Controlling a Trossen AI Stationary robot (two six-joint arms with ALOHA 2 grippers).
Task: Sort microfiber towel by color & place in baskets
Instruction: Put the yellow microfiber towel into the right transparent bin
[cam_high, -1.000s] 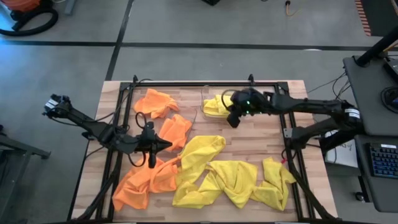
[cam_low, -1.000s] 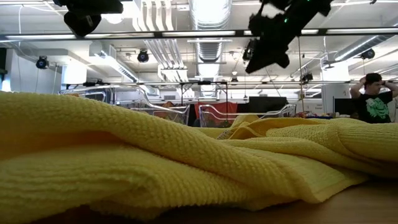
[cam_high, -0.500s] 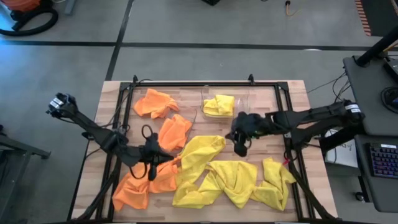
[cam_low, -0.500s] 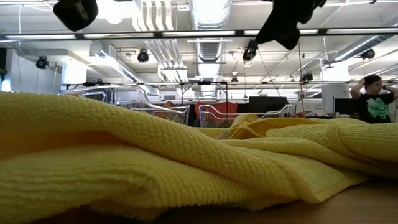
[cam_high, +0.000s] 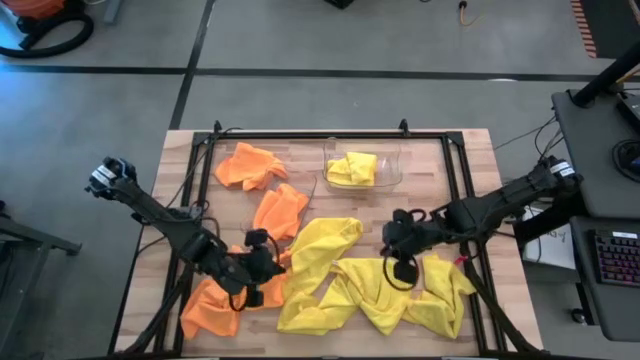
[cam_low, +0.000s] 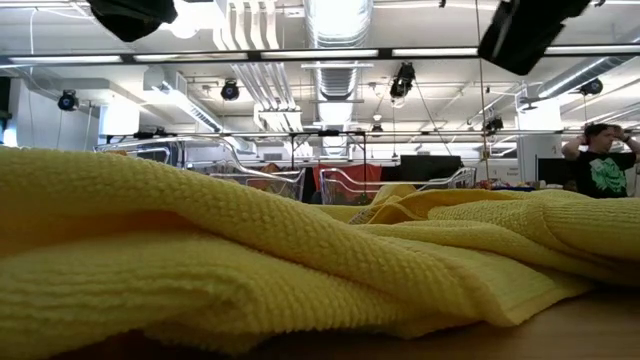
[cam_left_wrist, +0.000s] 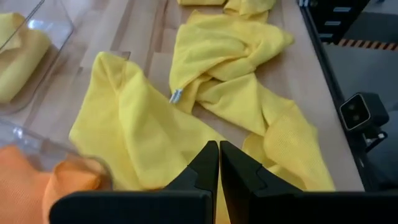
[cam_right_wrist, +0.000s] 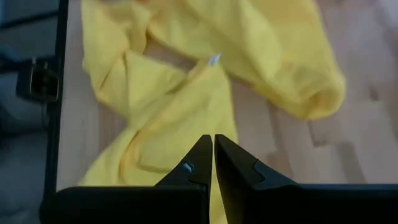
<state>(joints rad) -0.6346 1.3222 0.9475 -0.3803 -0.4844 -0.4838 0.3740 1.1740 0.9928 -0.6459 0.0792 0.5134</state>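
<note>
Loose yellow towels (cam_high: 375, 285) sprawl across the lower centre of the wooden table (cam_high: 475, 160), orange towels (cam_high: 225, 295) at lower left. One yellow towel lies in the clear basket (cam_high: 362, 165) at upper centre. The right gripper (cam_high: 403, 270) and left gripper (cam_high: 252, 296) hang over the cloths, fingers together, empty. Overlapping towels risk a mixed-colour grab.

Grey concrete floor (cam_high: 300, 40), ceiling lights (cam_low: 335, 20), person (cam_low: 603, 160) at back.
</note>
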